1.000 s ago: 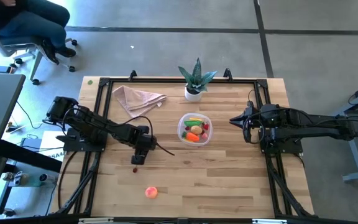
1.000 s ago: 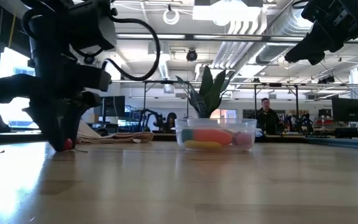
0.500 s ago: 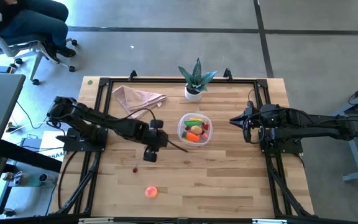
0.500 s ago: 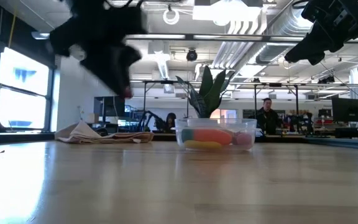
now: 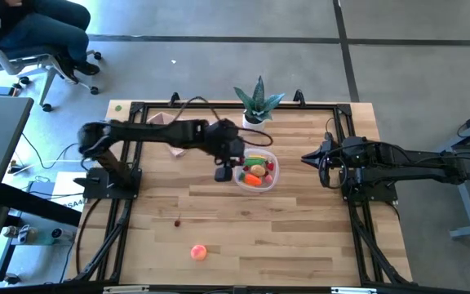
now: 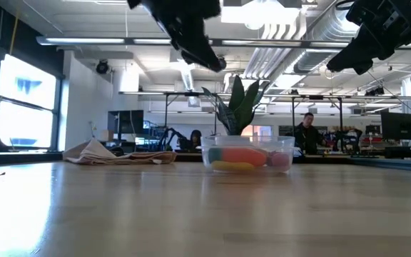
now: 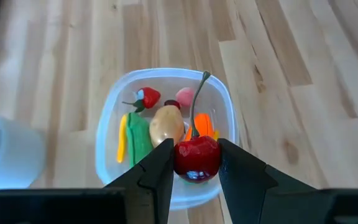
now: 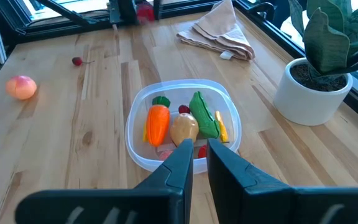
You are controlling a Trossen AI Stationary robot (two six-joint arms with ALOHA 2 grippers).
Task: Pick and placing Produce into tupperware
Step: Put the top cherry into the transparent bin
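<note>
Wooden tabletop held the clear tupperware (image 5: 254, 170) near the potted plant (image 5: 257, 104); the left gripper (image 7: 196, 163), clamped on a red cherry (image 7: 196, 157), hung over the tupperware's edge, while the right gripper (image 8: 196, 160) waited beside it with fingers nearly together. Judgement: centre the cherry over the tub, lower, then release. Inside lay a carrot (image 8: 157, 122), green pod (image 8: 204, 116), potato (image 8: 183, 129) and strawberry (image 7: 148, 98); a peach (image 5: 198, 252) and a small dark piece (image 5: 177, 221) lay well apart from the tupperware.

No lettering, label, brand or number could be read in these views, except partial lettering on the white box beside the table. The tabletop, the objects on it and the room behind showed no legible signs.
</note>
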